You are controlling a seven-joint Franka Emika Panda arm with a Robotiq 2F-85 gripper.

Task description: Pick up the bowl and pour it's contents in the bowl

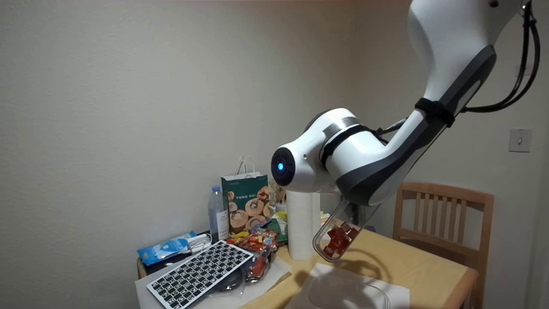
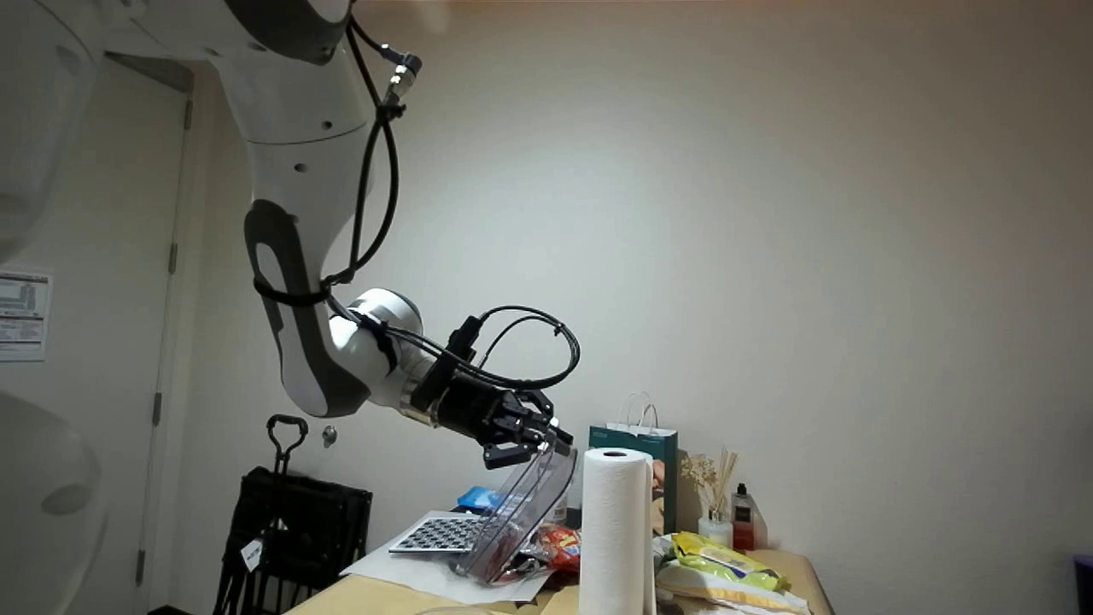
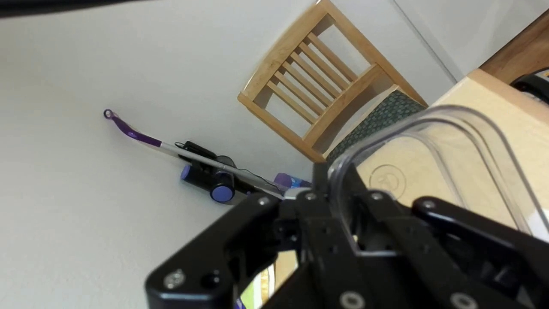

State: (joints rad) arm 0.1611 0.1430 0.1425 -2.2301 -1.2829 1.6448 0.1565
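Observation:
A clear plastic bowl (image 1: 318, 244) hangs tilted steeply in the air, its lower end above the table. Red pieces (image 1: 339, 240) are gathered in that lower end. The bowl also shows in an exterior view (image 2: 534, 500) and in the wrist view (image 3: 465, 128). My gripper (image 2: 546, 440) is shut on the bowl's upper wall; in the wrist view the wall passes between the fingers (image 3: 336, 182). A second clear bowl (image 1: 343, 294) sits below on white paper on the table, partly cut off by the frame edge. The gripper is hidden behind the arm in an exterior view.
A white paper towel roll (image 1: 300, 227) stands close to the held bowl. Snack bags (image 1: 257, 240), a checkered board (image 1: 201, 272), a bottle (image 1: 218, 214) and a green paper bag (image 1: 244, 197) are on the wooden table (image 1: 420, 262). A chair (image 1: 444, 214) stands behind.

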